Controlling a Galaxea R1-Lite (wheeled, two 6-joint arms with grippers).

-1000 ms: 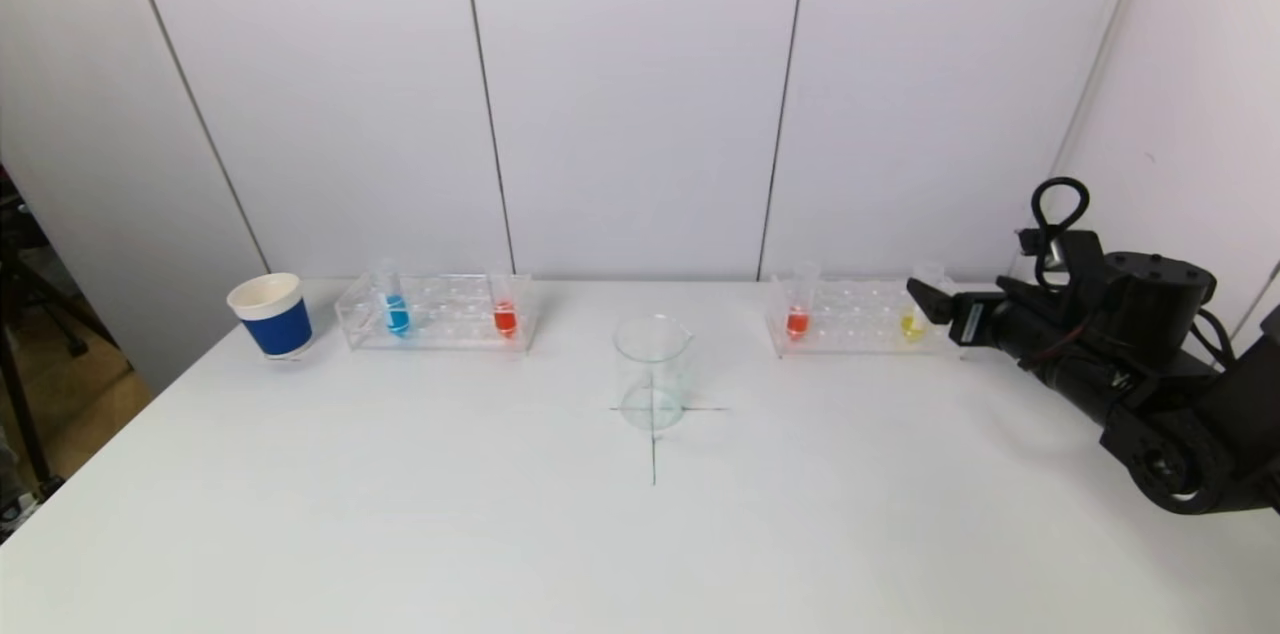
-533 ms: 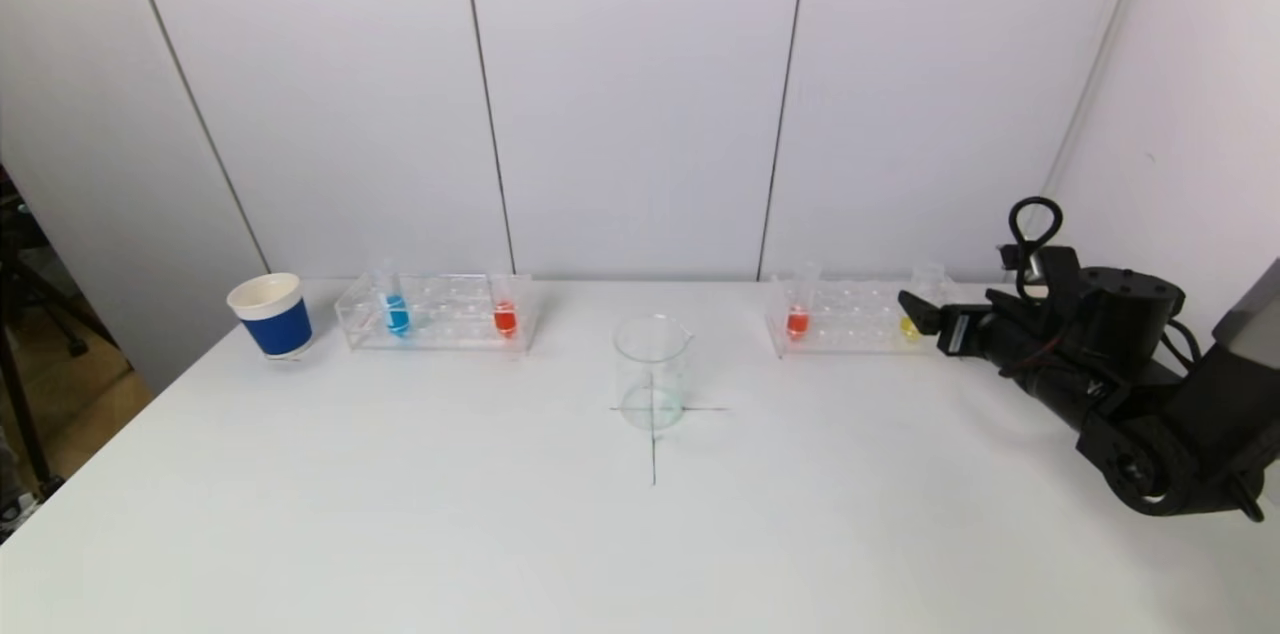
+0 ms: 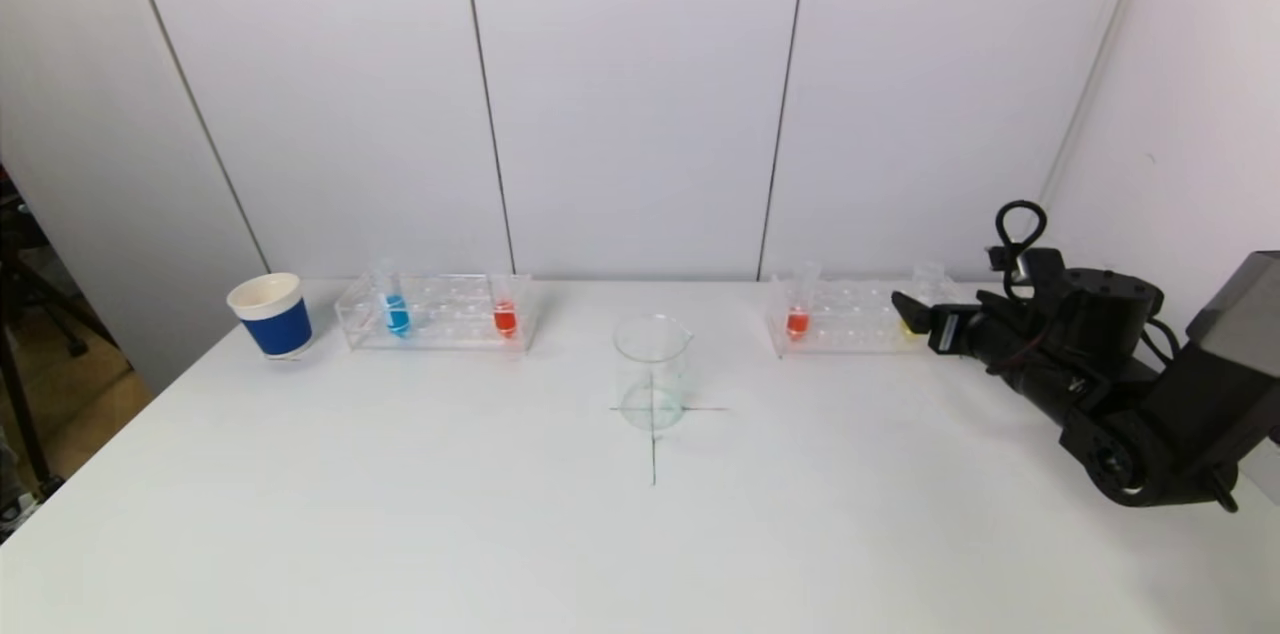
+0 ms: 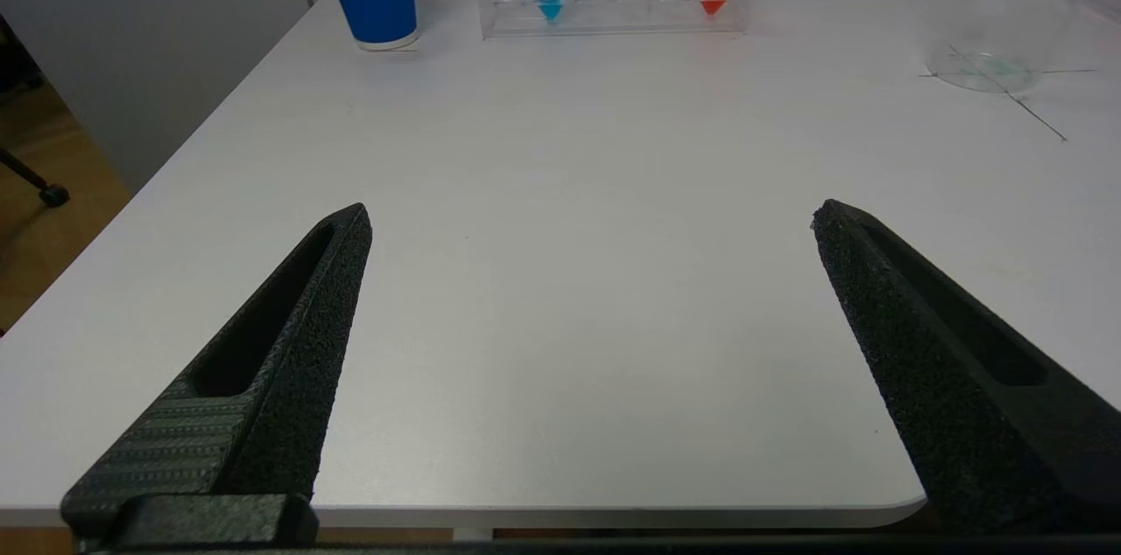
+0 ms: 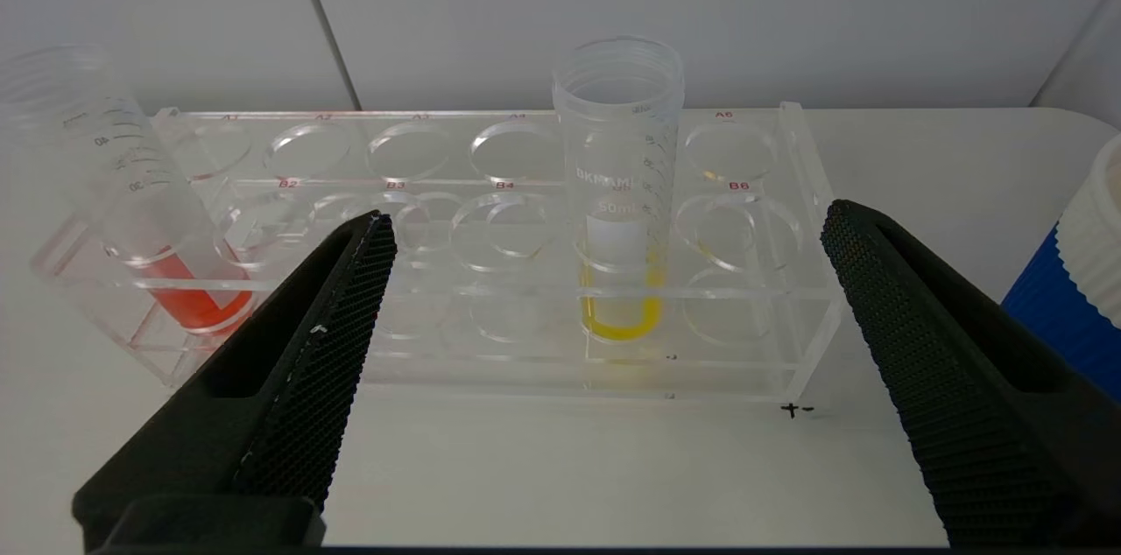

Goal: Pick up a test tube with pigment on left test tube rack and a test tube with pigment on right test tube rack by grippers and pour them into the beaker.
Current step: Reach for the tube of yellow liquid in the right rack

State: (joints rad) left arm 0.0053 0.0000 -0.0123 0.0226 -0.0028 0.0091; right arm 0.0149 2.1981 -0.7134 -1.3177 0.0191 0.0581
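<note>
The left rack holds a blue-pigment tube and a red-pigment tube. The right rack holds a red-pigment tube and a yellow-pigment tube. The glass beaker stands between the racks on a cross mark. My right gripper is open and empty just in front of the yellow tube, its fingertips apart from the rack. My left gripper is open and empty over the table's near edge, out of the head view.
A blue-and-white paper cup stands left of the left rack. Another blue-and-white cup sits beside the right rack's end in the right wrist view. A white panelled wall runs close behind both racks.
My right arm has moved left and a little lower, bringing the open gripper closer to the yellow tube in the right rack. Nothing else has moved.
</note>
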